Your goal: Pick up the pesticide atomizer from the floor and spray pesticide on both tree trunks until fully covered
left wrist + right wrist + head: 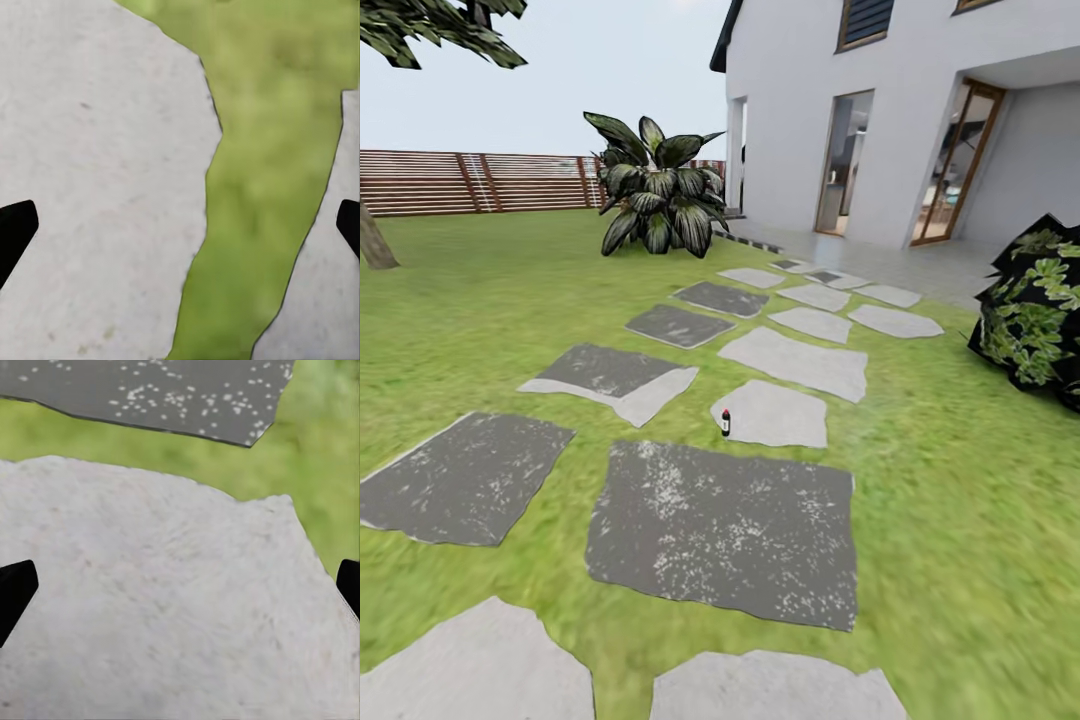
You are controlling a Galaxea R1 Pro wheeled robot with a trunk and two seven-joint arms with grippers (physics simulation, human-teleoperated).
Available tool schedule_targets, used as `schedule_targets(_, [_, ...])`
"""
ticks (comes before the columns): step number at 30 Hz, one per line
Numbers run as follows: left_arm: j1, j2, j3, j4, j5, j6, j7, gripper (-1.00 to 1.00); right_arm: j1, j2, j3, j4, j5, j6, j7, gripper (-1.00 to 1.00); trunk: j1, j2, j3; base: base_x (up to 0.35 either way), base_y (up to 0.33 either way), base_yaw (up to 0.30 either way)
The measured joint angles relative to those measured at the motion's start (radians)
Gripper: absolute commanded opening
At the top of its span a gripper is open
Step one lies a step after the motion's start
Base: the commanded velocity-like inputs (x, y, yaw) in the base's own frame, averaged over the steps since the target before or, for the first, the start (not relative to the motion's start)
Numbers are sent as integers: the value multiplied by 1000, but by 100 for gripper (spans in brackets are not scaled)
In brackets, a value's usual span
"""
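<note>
The pesticide atomizer (725, 422), a small dark bottle with a red top, stands upright on the garden lawn (480, 300) at the left edge of a pale stepping stone (775, 414), several stones ahead of me. One tree trunk (372, 243), pale grey-brown, rises at the far left, with ragged foliage (440, 30) overhead. My left gripper (180, 236) is open above a pale stone and a strip of grass. My right gripper (180, 596) is open too, over another pale stone, its black fingertips (15, 592) wide apart with nothing between them.
A path of grey and pale stepping stones (725, 530) runs toward the white house (880, 120). A broad-leafed plant (655, 195) stands beside the path, a dark leafy bush (1035, 310) at the right. A brown slat fence (480, 182) closes the lawn's far side.
</note>
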Motion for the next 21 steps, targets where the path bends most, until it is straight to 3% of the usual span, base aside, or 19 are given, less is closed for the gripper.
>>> schedule_targets(8, [0,0,0,0,0,0,0,100,0,0,0,0,0,0,0,100,0,0,0,339,76,-117])
schedule_targets(21, [0,0,0,0,0,0,0,100,0,0,0,0,0,0,0,100,0,0,0,339,77,-248])
